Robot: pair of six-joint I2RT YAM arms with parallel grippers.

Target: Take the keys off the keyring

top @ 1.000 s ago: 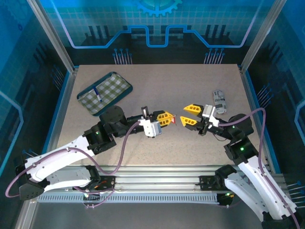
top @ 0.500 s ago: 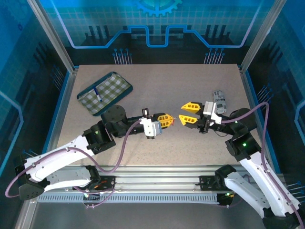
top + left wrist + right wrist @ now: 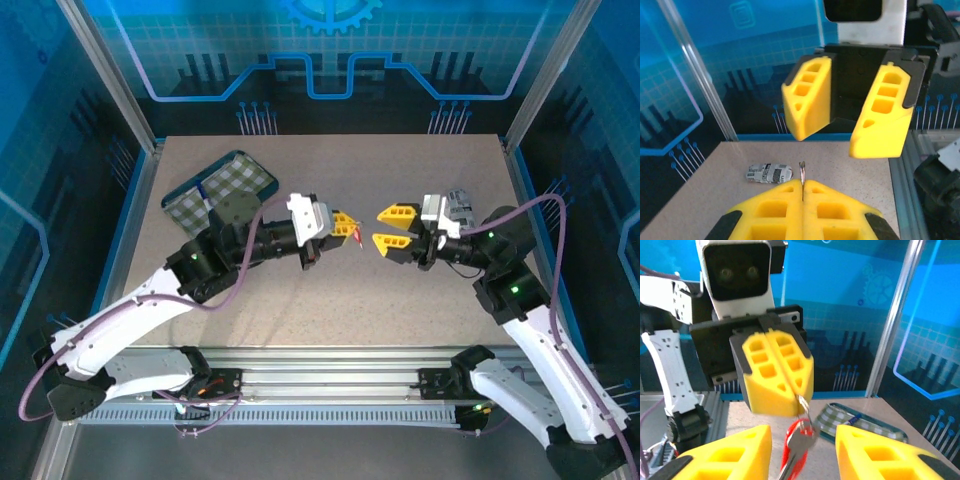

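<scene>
My left gripper (image 3: 350,226) is shut on the thin metal ring of the keyring (image 3: 802,174), which sticks up edge-on from between its yellow fingertips in the left wrist view. In the right wrist view the silver key (image 3: 804,439) and the red tag (image 3: 790,452) hang from that ring below the left gripper (image 3: 799,394). My right gripper (image 3: 802,434) stands open, one finger on each side of the hanging key, touching nothing. From above, the right gripper (image 3: 385,227) faces the left one a short gap away, with the red tag (image 3: 357,237) between them.
A grey-and-black patterned cylinder (image 3: 768,173) lies on the table at the right, partly behind the right wrist (image 3: 458,204). A green checked tin (image 3: 215,190) with a blue pen sits at the back left. Aluminium posts and blue walls enclose the table.
The right gripper has risen and both have shifted slightly toward the back of the table, still facing each other. The right gripper's jaws stand a little wider. The left keeps its grip on the ring.
</scene>
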